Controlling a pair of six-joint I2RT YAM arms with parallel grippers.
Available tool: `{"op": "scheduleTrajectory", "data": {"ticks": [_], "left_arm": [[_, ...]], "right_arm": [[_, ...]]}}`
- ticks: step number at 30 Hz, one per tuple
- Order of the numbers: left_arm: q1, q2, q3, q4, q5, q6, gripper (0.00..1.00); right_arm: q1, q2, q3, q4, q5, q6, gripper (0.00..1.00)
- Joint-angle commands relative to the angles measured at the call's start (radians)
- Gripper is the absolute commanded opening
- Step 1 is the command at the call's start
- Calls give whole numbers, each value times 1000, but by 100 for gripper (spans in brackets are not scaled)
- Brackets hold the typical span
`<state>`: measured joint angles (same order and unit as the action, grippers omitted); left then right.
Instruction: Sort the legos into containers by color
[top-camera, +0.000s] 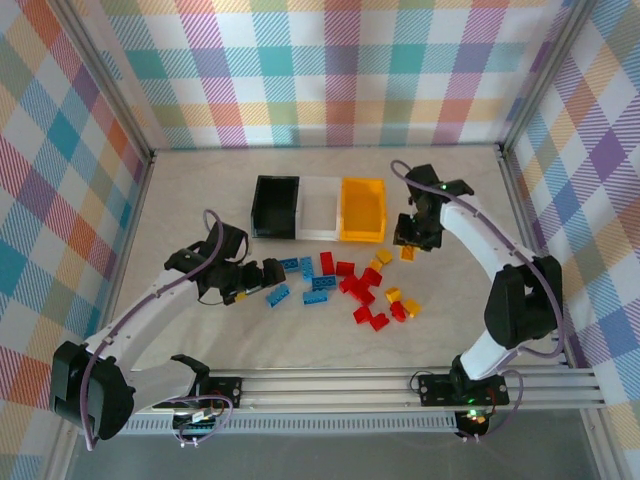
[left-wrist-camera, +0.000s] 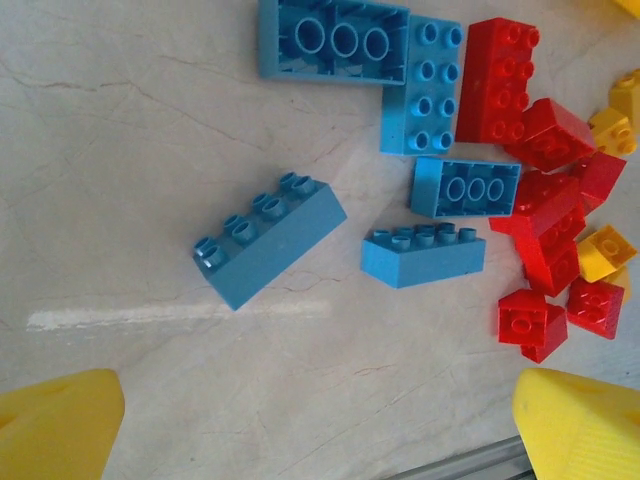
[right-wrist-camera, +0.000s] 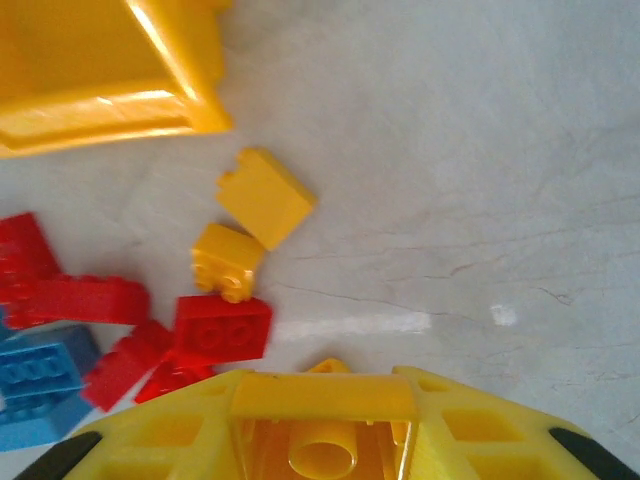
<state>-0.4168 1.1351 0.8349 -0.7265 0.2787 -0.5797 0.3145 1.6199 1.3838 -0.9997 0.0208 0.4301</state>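
Blue, red and yellow legos lie scattered in the middle of the table. My left gripper (top-camera: 252, 279) is open, hanging just left of the blue bricks; the nearest one, a long blue brick (left-wrist-camera: 268, 238), lies ahead of the wide-apart yellow fingers (left-wrist-camera: 58, 428). My right gripper (top-camera: 413, 236) is shut on a yellow brick (right-wrist-camera: 322, 440), held stud-side down beside the right end of the yellow bin (top-camera: 362, 209). The black bin (top-camera: 275, 207) and the clear white bin (top-camera: 319, 208) stand in a row to the yellow bin's left.
Red bricks (top-camera: 358, 285) cluster between the two arms, with yellow bricks (top-camera: 402, 301) to their right. In the right wrist view, two loose yellow bricks (right-wrist-camera: 265, 195) and a red one (right-wrist-camera: 222, 327) lie under the yellow bin's corner (right-wrist-camera: 100, 70). Plaid walls enclose the table.
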Motion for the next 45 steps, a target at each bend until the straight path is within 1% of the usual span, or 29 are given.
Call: {"op": "scheduleTrajectory", "data": {"ticks": [1, 4, 9, 13, 20, 23, 27, 31, 32, 33, 34, 35, 37, 41, 43, 45], "left_arm": [[-8, -31, 33, 3, -4, 9, 100], [-8, -45, 35, -4, -3, 17, 100], [2, -54, 46, -27, 7, 29, 100], [15, -46, 65, -52, -5, 49, 100], [31, -24, 84, -73, -9, 44, 100], [33, -11, 95, -88, -16, 43, 100], [38, -6, 96, -89, -19, 38, 100], [39, 19, 100, -98, -11, 44, 100], [41, 26, 101, -99, -9, 46, 100], [41, 32, 104, -103, -8, 51, 100], [41, 36, 107, -104, -8, 56, 100], [41, 42, 109, -105, -9, 58, 100], [42, 47, 110, -105, -8, 64, 100], [43, 50, 107, -94, 0, 64, 100], [44, 51, 106, -84, 6, 64, 100], [43, 55, 105, -75, 10, 68, 100]], "right_arm": [[0, -4, 106, -80, -52, -18, 37], [3, 50, 222, -120, -67, -29, 37], [4, 210, 462, -182, -90, -58, 37], [5, 372, 646, -203, -116, -71, 37], [5, 724, 1063, -315, -141, -105, 37], [5, 855, 1212, -353, -163, -102, 37], [4, 928, 1226, -318, -185, -98, 37], [8, 962, 1218, -288, -209, -91, 39], [11, 965, 1212, -279, -209, -94, 41], [15, 963, 1206, -272, -208, -96, 46], [17, 961, 1201, -267, -204, -97, 53], [20, 960, 1198, -263, -200, -97, 59], [19, 955, 1197, -259, -201, -93, 61], [25, 898, 1196, -248, -202, -88, 63], [33, 836, 1188, -250, -193, -89, 63], [38, 749, 1139, -259, -164, -93, 64]]}}
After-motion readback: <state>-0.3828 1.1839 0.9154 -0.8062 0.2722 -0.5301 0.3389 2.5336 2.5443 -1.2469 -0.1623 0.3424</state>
